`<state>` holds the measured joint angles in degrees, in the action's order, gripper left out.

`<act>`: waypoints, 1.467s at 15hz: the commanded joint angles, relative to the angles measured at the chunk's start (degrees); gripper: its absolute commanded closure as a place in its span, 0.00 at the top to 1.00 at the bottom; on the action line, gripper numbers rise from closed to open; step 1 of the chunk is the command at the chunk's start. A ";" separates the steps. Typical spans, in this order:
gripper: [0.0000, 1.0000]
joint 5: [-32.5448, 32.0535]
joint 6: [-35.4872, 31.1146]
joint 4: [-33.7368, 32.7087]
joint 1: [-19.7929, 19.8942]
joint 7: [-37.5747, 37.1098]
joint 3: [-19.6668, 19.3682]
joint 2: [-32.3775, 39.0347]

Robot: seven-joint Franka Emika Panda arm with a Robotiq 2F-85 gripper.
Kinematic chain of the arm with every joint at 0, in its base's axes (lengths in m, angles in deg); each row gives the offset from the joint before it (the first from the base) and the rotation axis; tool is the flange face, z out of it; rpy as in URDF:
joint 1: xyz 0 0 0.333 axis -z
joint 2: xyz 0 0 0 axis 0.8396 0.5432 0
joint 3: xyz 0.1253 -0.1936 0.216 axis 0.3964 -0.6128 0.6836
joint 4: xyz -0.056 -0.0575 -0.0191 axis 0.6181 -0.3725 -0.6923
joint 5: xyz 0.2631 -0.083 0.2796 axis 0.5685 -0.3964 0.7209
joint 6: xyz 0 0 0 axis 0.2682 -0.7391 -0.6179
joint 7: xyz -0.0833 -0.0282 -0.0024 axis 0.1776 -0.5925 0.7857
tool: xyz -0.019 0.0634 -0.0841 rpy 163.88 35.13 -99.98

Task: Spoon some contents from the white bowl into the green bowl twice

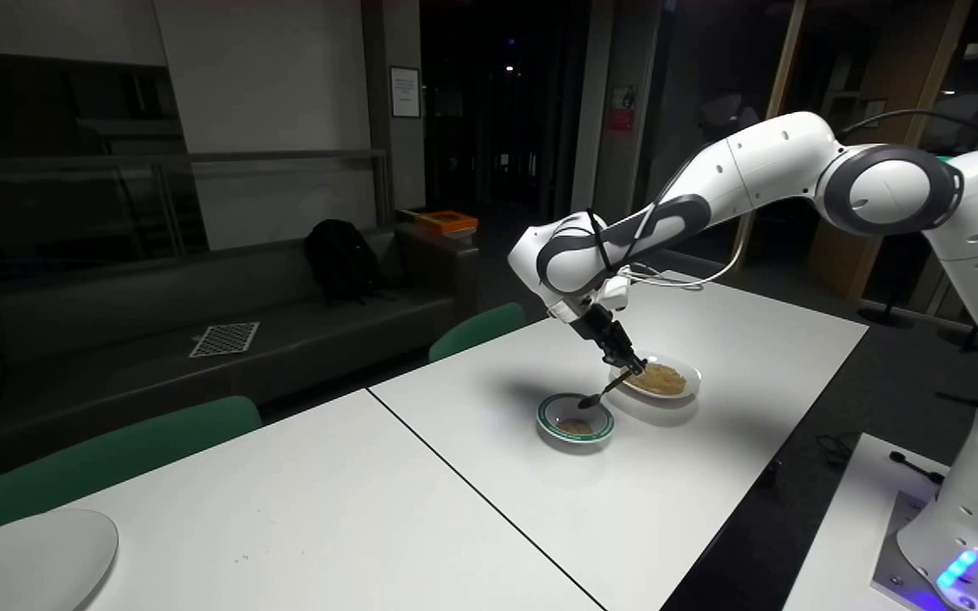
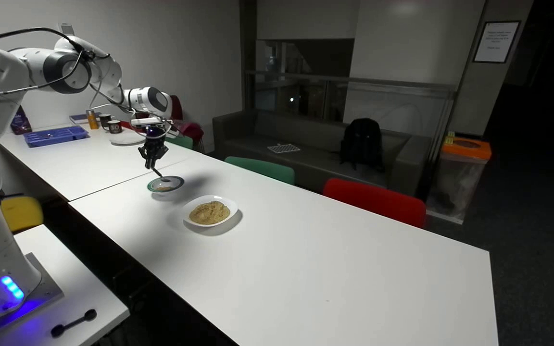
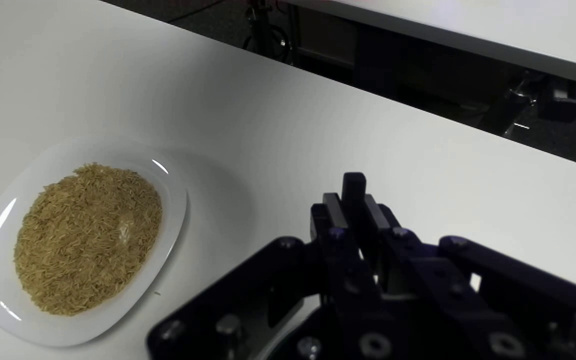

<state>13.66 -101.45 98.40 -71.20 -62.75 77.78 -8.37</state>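
Observation:
My gripper [image 1: 639, 367] is shut on a dark spoon [image 1: 616, 383]. It also shows in an exterior view [image 2: 150, 166] and the wrist view [image 3: 353, 210], where the spoon handle's end [image 3: 354, 185] sticks out between the fingers. The spoon slants down, its head over the inside of the green bowl [image 1: 546, 422]; I cannot tell whether it carries anything. Some tan-brown contents [image 1: 575, 427] lie in the green bowl. The white bowl [image 3: 177, 200], an oval dish beside it, holds a large heap of tan-brown grains [image 3: 88, 240]. In the wrist view the gripper mostly hides the green bowl.
A white plate [image 1: 26, 560] lies farther along the table. A blue tray [image 2: 56, 136], mugs [image 2: 114, 126] and an orange bottle [image 2: 92, 119] stand at the far end. Green chairs [image 1: 115, 445] and a red chair [image 2: 375, 202] line one side. A seam crosses the table.

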 commanded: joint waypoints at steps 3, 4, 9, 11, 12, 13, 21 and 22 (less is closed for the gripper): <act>0.03 -0.47 2.33 -2.60 -0.29 -0.31 -0.03 -0.42; 0.03 -0.38 2.19 -2.66 -0.10 -0.17 -0.06 -0.86; 0.03 0.59 -0.25 0.07 2.71 2.07 -0.33 -5.94; 0.03 1.23 -1.58 1.93 4.55 3.15 -0.57 -8.72; 0.03 1.50 -2.03 2.51 5.50 3.90 -0.68 -9.93; 0.03 1.91 -2.68 3.57 6.65 4.73 -0.85 -11.48; 0.03 6.45 -13.23 17.20 14.24 12.40 -2.32 -24.52; 0.03 7.09 -14.35 19.11 14.83 13.45 -2.55 -26.08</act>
<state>18.36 -110.60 107.79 -58.36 -52.64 75.72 -26.68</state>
